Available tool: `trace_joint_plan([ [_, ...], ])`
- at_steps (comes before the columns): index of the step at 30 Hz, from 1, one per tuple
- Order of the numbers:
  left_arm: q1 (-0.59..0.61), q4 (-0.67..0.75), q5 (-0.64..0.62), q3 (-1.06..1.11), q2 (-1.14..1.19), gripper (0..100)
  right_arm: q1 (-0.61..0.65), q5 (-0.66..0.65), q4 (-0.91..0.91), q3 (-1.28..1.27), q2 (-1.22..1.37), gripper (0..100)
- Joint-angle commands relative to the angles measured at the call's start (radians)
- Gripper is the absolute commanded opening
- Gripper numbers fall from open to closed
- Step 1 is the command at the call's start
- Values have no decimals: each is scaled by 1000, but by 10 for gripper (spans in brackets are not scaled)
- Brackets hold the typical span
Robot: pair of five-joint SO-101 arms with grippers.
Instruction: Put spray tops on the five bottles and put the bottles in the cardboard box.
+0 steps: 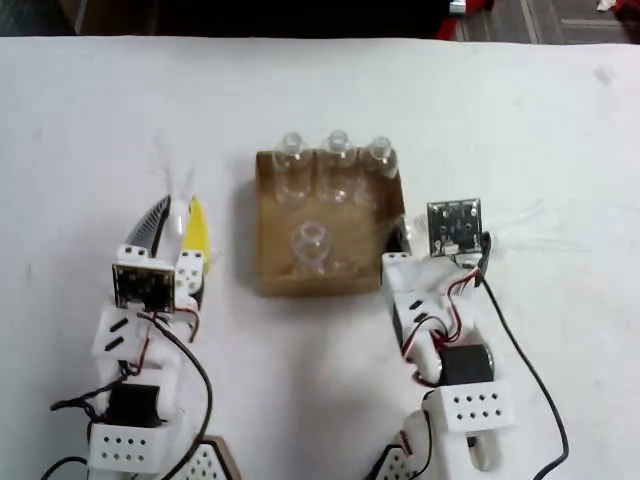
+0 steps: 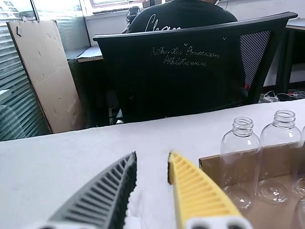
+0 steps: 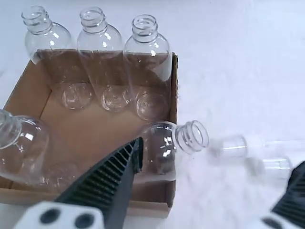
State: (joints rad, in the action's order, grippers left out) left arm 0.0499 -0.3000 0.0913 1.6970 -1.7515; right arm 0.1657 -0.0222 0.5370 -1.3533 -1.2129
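**Both grippers released, five uncapped bottles at the box**

On the left of the white table (image 1: 80,120), the left gripper (image 1: 180,203) rests low, pointing away from the arm's base. Its grey and yellow fingers are spread, with a spray top between them and nothing in their grasp. It sits beside the left wall of the cardboard box (image 1: 320,284) without touching it. Beyond the far edge of the table, the left wrist view shows a black chair (image 2: 190,67) and a cardboard sheet (image 2: 43,76) leaning upright.

The cardboard box lies in the middle of the table, between the two arms. A row of three bottles (image 1: 337,165) stands upright along its far wall, side by side, with open necks. A fourth bottle (image 1: 311,243) stands alone nearer the front, on the left half of the box floor, also with an open neck.

At the box's right front corner, a fifth bottle (image 3: 164,148) lies tipped over. Its body is inside the box and its open neck pokes out over the right wall.

The right gripper (image 3: 219,155) hangs over that corner with its jaws released and spread wide. One finger is above the box and the other is out over the table.

To the right of the box, clear spray tops (image 3: 238,143) lie on the table just beside the tipped neck, too blurred to count.
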Motion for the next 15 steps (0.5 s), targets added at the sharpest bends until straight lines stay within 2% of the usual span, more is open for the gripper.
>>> trace_joint_plan([
  [1, -10, 5, -3, -2, -8, 105, -8, 9, 4, 52, -8, 425],
  [15, -10, 5, -3, -2, -8, 105, 16, 18, 12, 104, -8, 423],
])
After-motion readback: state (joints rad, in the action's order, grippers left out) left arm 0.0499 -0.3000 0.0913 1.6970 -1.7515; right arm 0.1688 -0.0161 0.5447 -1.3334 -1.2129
